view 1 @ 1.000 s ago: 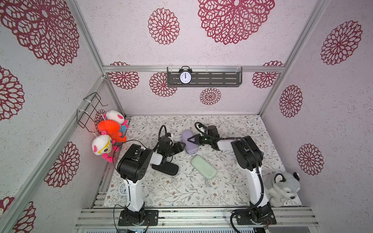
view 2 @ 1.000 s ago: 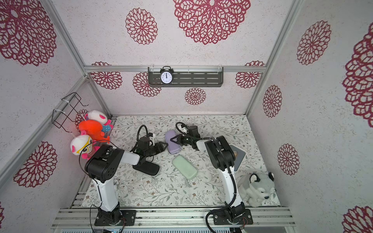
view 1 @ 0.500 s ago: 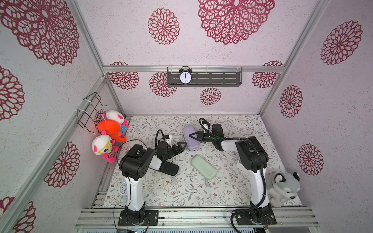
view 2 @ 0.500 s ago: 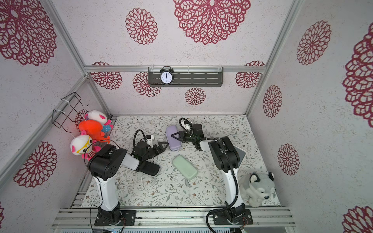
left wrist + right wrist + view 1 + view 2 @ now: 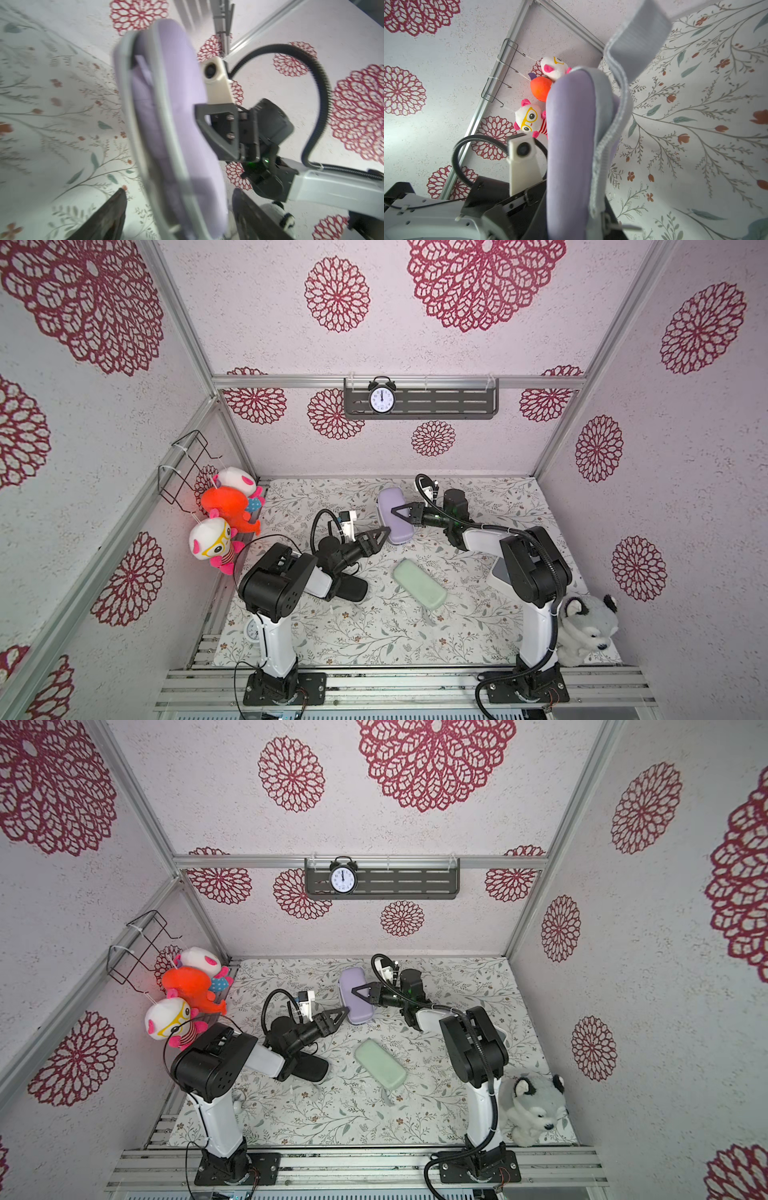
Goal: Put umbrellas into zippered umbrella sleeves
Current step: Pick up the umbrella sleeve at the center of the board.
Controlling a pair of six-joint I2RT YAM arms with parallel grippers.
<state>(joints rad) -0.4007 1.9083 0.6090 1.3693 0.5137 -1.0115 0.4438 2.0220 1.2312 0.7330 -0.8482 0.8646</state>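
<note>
On shelf (image 5: 449, 404), numbered clock (image 5: 381, 400) — lilac sleeve (image 5: 388, 498) gripped

Black sleeve (image 5: 354, 589) half hidden under left arm (image 5: 276, 585), lilac sleeve (image 5: 166, 124) blurred

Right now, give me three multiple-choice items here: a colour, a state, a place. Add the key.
1. The held case in the right gripper is: A black; B lilac; C mint green.
2. The left gripper is: A open; B shut on nothing; C shut on the held case.
3. The mint green case lies: A in the left gripper; B atop the held case; C on the mat.
Key: B, its shell shows lilac; A, its fingers stand wide apart in the left wrist view; C, it lies flat on the mat, untouched.
</note>
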